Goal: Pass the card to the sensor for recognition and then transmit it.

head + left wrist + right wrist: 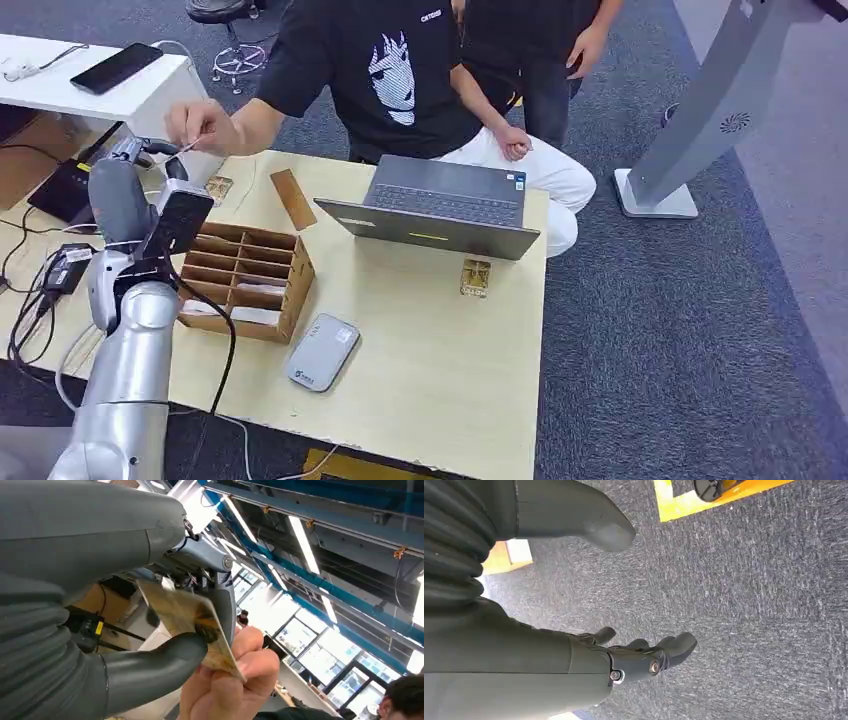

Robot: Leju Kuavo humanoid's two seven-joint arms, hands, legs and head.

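Tan card sits pinched between our left hand's thumb and fingers above the table's far left corner, a person's hand also gripping it. Our right hand hangs empty, fingers apart.

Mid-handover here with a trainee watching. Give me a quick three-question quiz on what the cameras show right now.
1. True or false: the card is touched by both the left hand and a person's hand.
2. What is the right hand holding? A) the card B) nothing C) a cable
3. Which thing lies on the table nearest the robot: the laptop, the wooden box or the grey sensor?

Key: 1 true; 2 B; 3 the grey sensor.
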